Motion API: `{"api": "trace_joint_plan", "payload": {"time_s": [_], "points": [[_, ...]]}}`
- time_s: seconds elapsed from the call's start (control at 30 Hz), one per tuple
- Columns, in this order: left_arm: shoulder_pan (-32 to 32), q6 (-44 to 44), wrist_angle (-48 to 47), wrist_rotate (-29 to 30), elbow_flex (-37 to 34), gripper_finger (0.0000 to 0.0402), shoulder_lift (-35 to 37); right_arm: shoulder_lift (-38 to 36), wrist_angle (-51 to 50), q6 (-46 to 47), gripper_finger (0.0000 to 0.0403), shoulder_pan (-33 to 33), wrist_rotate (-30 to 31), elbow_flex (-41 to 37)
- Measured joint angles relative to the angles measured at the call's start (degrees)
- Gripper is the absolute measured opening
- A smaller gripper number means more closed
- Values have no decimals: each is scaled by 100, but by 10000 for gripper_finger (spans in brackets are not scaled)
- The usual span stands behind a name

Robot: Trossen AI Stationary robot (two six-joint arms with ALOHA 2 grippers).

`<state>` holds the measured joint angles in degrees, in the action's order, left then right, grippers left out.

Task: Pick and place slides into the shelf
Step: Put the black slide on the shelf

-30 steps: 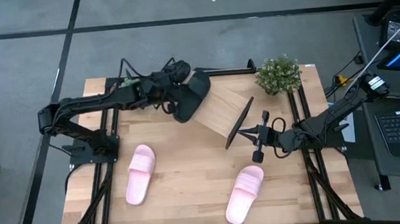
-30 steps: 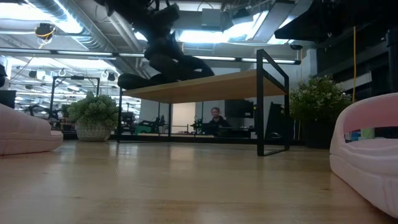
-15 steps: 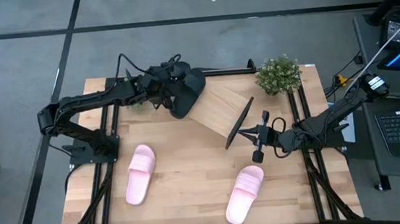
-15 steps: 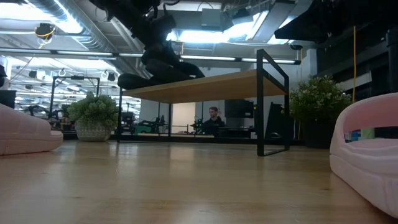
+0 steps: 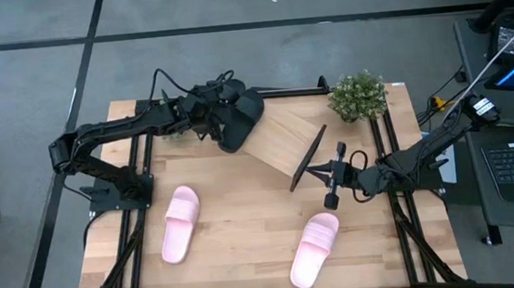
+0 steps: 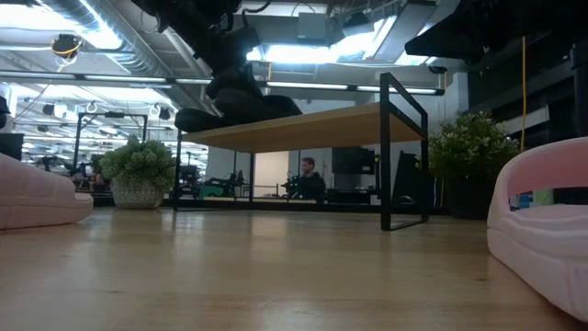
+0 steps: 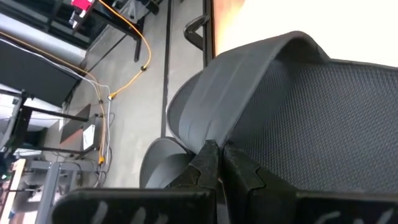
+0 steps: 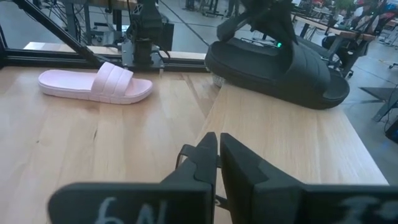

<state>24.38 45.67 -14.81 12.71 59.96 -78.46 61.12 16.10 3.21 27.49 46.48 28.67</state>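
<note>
The left gripper (image 5: 220, 121) hangs over the far left corner of the shelf (image 5: 286, 139), its fingers (image 7: 211, 163) pinched tight on the strap of a black slide (image 5: 239, 120). That slide sits at the shelf's raised edge; the low view shows it at board level, though whether it touches cannot be told. Most of the slanted board is bare wood. A second black slide (image 5: 306, 157) stands on its edge at the shelf's lower near side, just beside the right gripper (image 5: 334, 173), whose fingers (image 8: 205, 155) are pressed together on nothing, well above the table (image 5: 238, 248).

One pink slide (image 5: 180, 224) lies flat on the table near the left front, another pink slide (image 5: 315, 249) near the right front, well apart, with open tabletop between them and in front of the shelf. A potted plant (image 5: 357, 95) stands at the far right corner beside the shelf. In the low view a person (image 6: 307, 177) shows far behind the shelf frame, in a room of benches and ceiling lights.
</note>
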Motion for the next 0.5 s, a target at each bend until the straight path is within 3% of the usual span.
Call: {"api": "trace_joint_plan", "payload": {"time_s": [0.5], "points": [[-2, 11, -224, 309, 0, 10, 0, 0, -2, 87, 23, 1, 0, 0]]}}
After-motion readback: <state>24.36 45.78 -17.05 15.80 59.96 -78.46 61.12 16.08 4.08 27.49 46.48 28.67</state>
